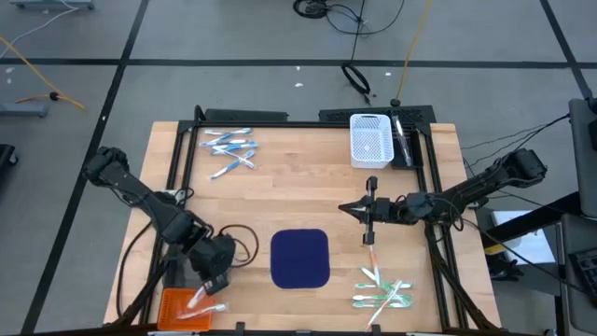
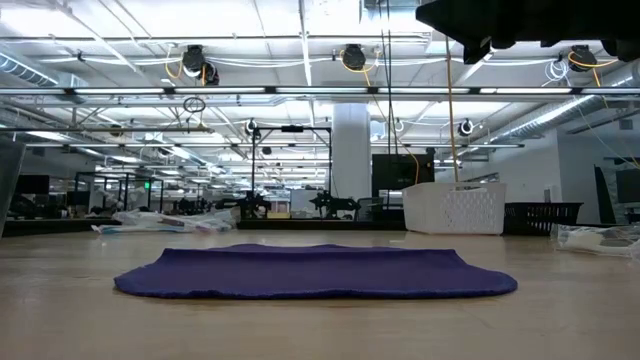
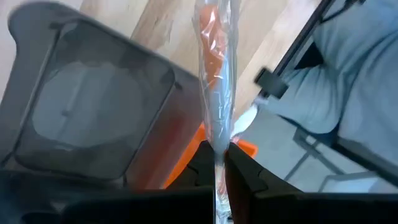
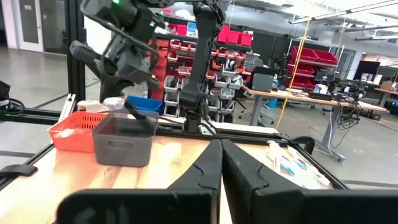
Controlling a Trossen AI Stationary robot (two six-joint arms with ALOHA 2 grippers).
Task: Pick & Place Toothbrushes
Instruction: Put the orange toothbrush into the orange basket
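My left gripper hangs over the orange basket at the table's near-left corner, shut on a toothbrush wrapped in clear plastic, orange-pink and white. My right gripper hovers right of the table's middle, fingers shut and pointing left, with nothing between them. An orange-pink toothbrush lies flat on the wood just near of it. Blue-and-white toothbrushes lie in a heap at far left. Green and white ones lie at near right. My left gripper pinches the wrapped toothbrush between its two fingers, on the wrapper's narrow end. The rest of the toothbrush sticks out past the fingertips, lifted clear above the orange basket.
A navy mat lies flat at near centre. A white basket stands at the far edge, next to a dark tray. A grey bin sits beside the orange basket. Black frame rails line the table's left and right sides.
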